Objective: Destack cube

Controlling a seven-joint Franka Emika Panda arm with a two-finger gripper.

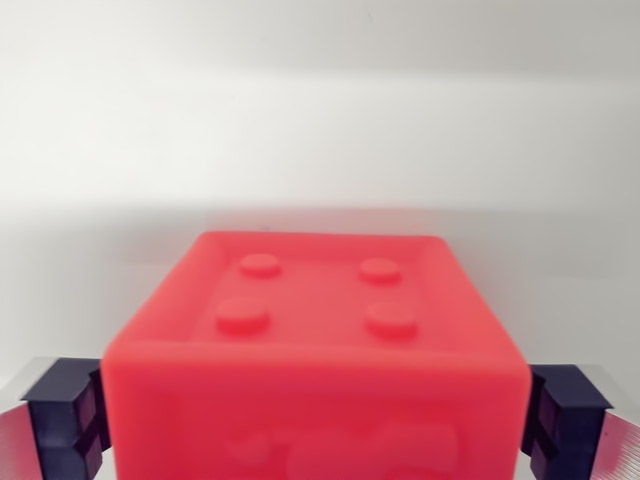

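A red cube (315, 340) with several round studs on its top face fills the lower middle of the wrist view. My gripper (315, 432) straddles it. The dark left finger pad (68, 420) and the dark right finger pad (565, 415) each press against a side of the cube, with no gap showing. The cube's lower part is cut off by the picture's bottom edge, so whatever lies under it is hidden. No other cube shows in this view.
A plain white surface (320, 150) stretches behind the cube up to a pale wall at the top of the view.
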